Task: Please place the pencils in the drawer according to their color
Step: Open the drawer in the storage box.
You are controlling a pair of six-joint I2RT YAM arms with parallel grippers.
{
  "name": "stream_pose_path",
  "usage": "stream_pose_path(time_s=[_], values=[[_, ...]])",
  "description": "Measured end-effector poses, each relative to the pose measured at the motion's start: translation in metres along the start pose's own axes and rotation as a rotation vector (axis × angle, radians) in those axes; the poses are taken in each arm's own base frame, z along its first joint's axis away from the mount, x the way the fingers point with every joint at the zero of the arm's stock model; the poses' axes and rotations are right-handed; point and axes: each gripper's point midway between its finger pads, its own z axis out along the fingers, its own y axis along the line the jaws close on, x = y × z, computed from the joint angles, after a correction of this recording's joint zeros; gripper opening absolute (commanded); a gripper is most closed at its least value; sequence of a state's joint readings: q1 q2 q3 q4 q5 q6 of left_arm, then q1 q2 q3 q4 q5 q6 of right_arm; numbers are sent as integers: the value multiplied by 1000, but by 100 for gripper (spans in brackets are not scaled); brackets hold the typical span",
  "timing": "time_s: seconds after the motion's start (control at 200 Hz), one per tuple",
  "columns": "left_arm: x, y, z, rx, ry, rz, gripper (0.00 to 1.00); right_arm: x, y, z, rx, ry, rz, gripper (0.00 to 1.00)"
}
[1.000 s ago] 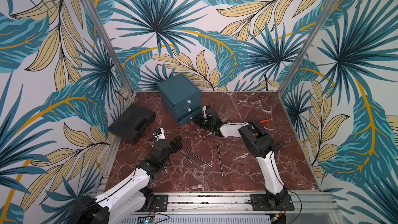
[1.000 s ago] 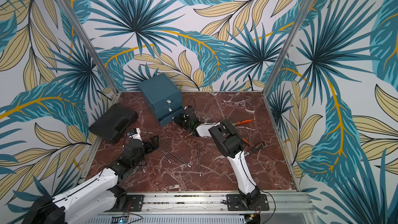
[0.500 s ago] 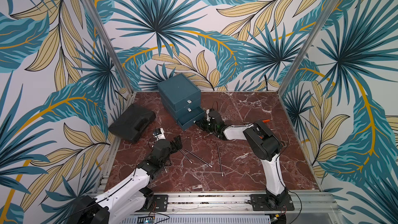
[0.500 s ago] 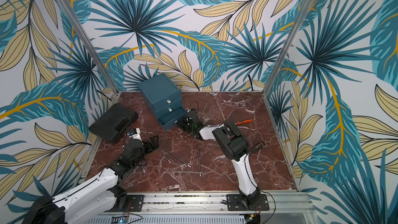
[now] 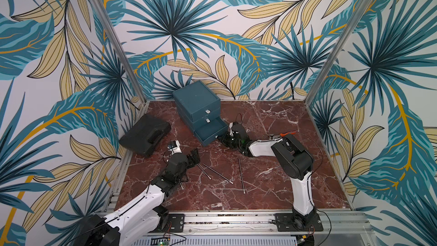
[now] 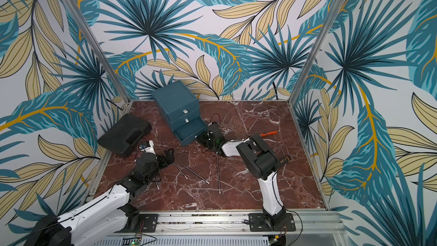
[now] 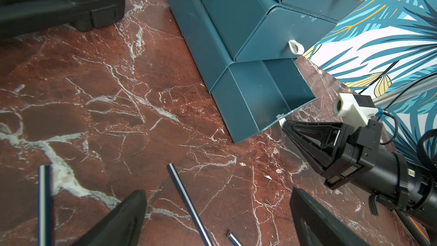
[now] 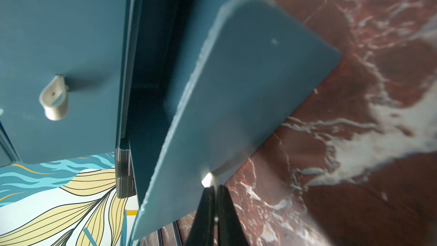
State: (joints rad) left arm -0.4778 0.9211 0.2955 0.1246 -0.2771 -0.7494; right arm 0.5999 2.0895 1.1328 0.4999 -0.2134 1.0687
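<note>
The dark teal drawer chest (image 5: 196,101) (image 6: 175,100) stands at the back left of the marble floor. Its bottom drawer (image 5: 211,130) (image 7: 260,95) is pulled partway out, and no pencil shows in the part I can see. My right gripper (image 5: 223,137) (image 8: 214,191) is shut on that drawer's white pull tab (image 8: 208,179). Three dark pencils (image 5: 204,171) (image 5: 217,173) (image 5: 241,175) with silver ends lie loose in front of the chest. My left gripper (image 5: 195,157) (image 7: 217,192) is open above the floor by the leftmost pencil (image 7: 186,204), holding nothing.
A flat black case (image 5: 145,136) lies against the left wall beside the chest. Orange-handled pliers (image 6: 268,133) lie behind the right arm's elbow. Another pencil end (image 5: 181,185) pokes out from under the left arm. Patterned walls with metal posts close in three sides.
The right gripper has moved away from the chest toward the front right, drawing the bottom drawer out with it. The left arm and the pencils have stayed where they were.
</note>
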Motion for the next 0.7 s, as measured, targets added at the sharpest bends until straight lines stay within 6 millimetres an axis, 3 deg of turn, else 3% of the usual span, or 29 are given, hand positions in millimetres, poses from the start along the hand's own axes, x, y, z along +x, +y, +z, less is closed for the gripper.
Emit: stream_pose_path(time_s=[0.696], values=[[-4, -1, 0, 5, -17, -7, 100, 7, -11, -17, 28, -17, 1, 2]])
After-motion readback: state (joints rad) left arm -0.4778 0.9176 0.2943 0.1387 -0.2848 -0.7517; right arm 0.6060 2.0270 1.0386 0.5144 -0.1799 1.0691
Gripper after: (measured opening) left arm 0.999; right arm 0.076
